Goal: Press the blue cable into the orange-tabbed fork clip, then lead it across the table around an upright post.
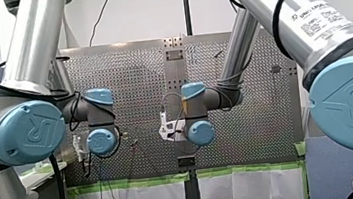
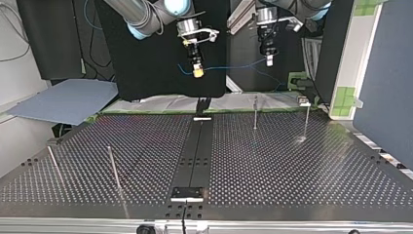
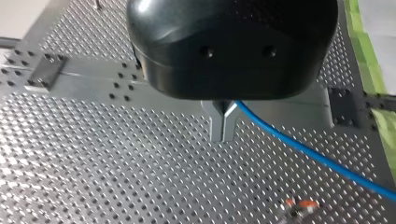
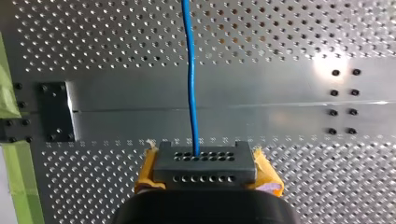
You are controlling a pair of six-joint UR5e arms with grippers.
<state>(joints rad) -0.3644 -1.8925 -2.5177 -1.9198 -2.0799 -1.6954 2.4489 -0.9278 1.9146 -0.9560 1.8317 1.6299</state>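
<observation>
Blue cable — left hand clamped on it, right hand likewise.

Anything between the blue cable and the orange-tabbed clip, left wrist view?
Nothing visible. The blue cable runs from my left pincer above the perforated table; the orange-tabbed clip sits on it nearby, with only bare table between them.

green tape — grey-blue sheet, lying flat
</observation>
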